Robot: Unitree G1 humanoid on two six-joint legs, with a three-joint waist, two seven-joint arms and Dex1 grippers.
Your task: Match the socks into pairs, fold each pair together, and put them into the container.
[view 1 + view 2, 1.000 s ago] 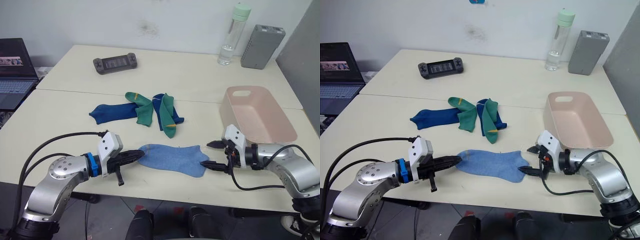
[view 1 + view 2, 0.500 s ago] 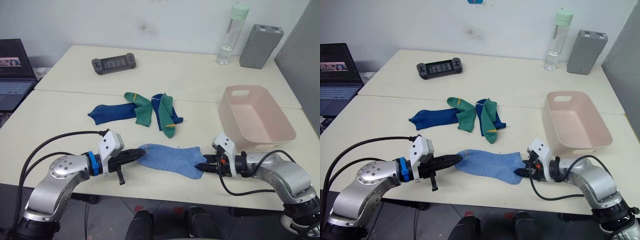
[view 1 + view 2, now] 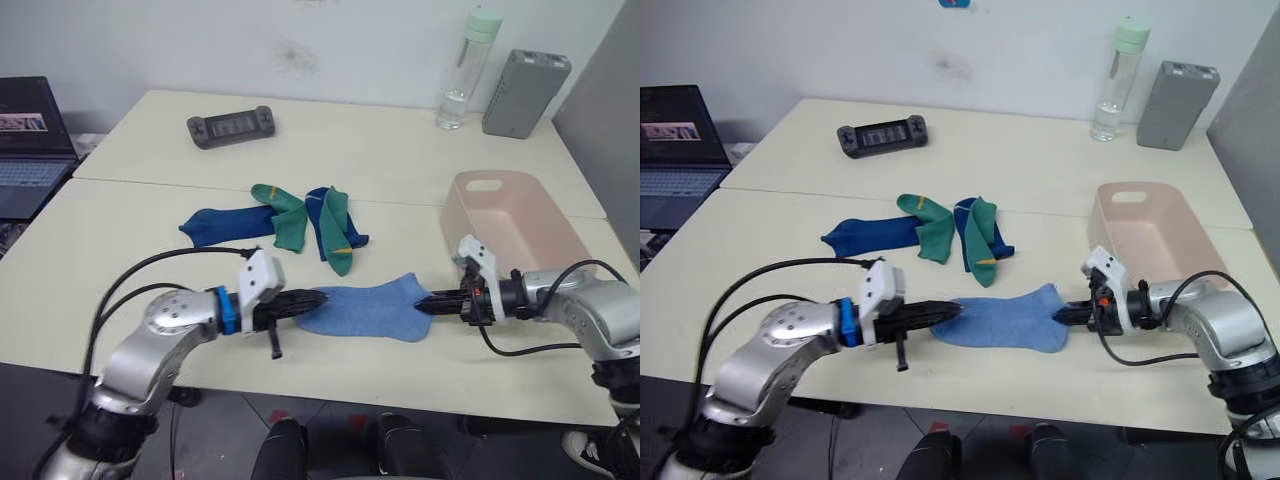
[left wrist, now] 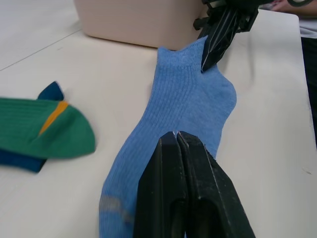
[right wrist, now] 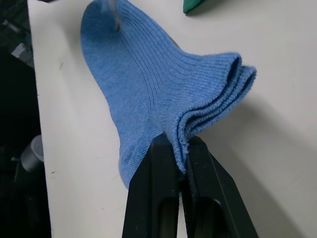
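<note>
A light blue sock [image 3: 365, 310] lies flat near the table's front edge, with layered cuff edges [image 5: 218, 106] showing at one end. My right gripper [image 3: 421, 305] is shut on that cuff end, just in front of the pale pink container [image 3: 470, 235]. My left gripper [image 3: 318, 298] is shut, its tips lying over the sock's toe part [image 4: 148, 148]. I cannot tell if it pinches any fabric. Farther back lie a dark blue sock [image 3: 220, 224], a green sock [image 3: 285, 225], and another green sock [image 3: 338, 240] over a dark blue one [image 3: 322, 215].
At the back of the table sit a black game controller [image 3: 230, 128], a clear bottle with a green cap [image 3: 458, 75] and a grey ribbed box [image 3: 525, 92]. A laptop [image 3: 30, 130] stands off the left edge. A seam runs across the table behind the socks.
My right gripper went from open around the cuff end to shut on it. The left gripper slid right along the sock.
</note>
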